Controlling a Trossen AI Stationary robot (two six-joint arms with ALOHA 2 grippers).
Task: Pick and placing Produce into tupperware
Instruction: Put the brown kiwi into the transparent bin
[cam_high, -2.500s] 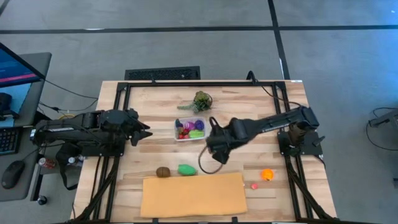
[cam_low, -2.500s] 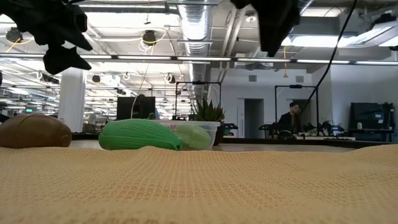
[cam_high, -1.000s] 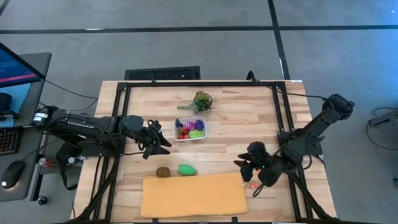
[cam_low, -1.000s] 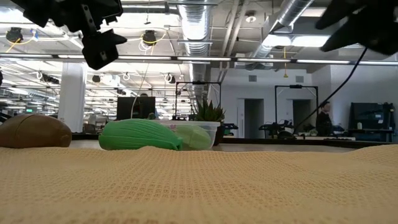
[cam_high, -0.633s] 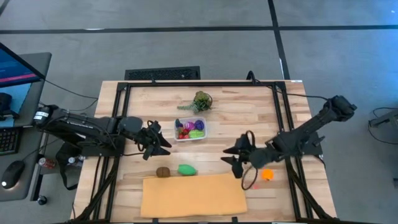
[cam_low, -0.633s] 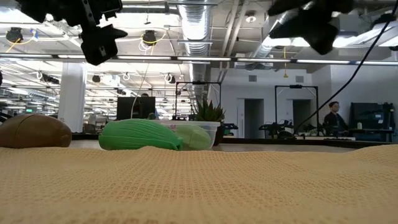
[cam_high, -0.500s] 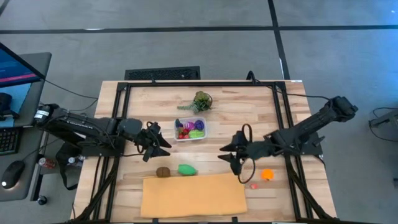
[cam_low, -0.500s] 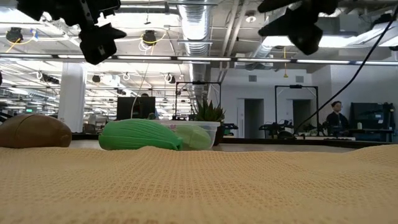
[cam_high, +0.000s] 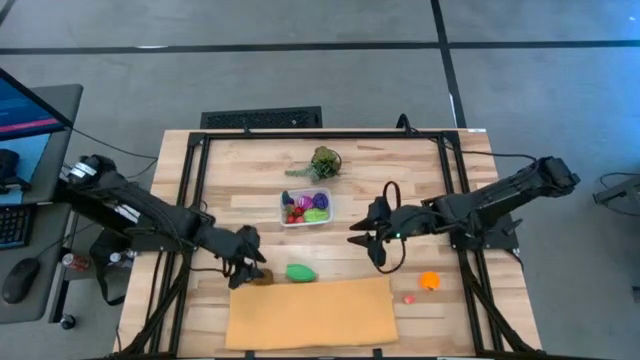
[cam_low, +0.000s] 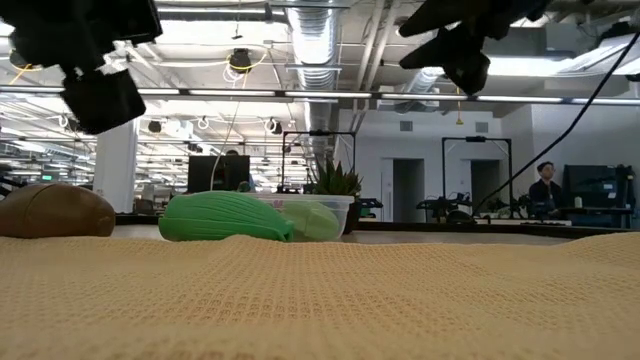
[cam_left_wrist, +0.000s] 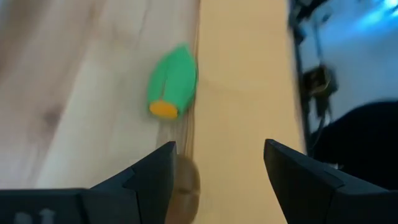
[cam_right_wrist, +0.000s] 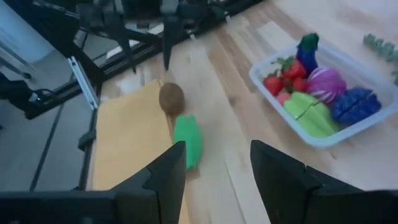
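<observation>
Left end effector (cam_high: 250, 272): low over the table (cam_high: 400, 160), right above the brown piece (cam_high: 262, 277); fingers apart with an empty gap, holding nothing. In its own wrist view the brown piece (cam_left_wrist: 185, 186) shows between the two fingers (cam_left_wrist: 152, 174).
Right end effector (cam_high: 363, 243): in the air to the right of the tupperware (cam_high: 306, 207), well apart from it; fingers apart, nothing between them.
Tupperware: clear tub near the middle of the table, with produce inside: red strawberries (cam_right_wrist: 283, 82), a purple piece (cam_right_wrist: 325, 81), a blue piece (cam_right_wrist: 356, 104), a green piece (cam_right_wrist: 307, 112).
Green piece with orange tip (cam_high: 300, 272): lies on the table just beside the brown piece, touching the edge of the tan sheet (cam_high: 310, 312).
Orange piece (cam_high: 429, 281): on the table near the right side, a small pink piece (cam_high: 409, 298) near it.
Leafy bunch (cam_high: 323, 162): on the table behind the tupperware.
Room behind: a person (cam_low: 546, 192) stands far off in the low view.
</observation>
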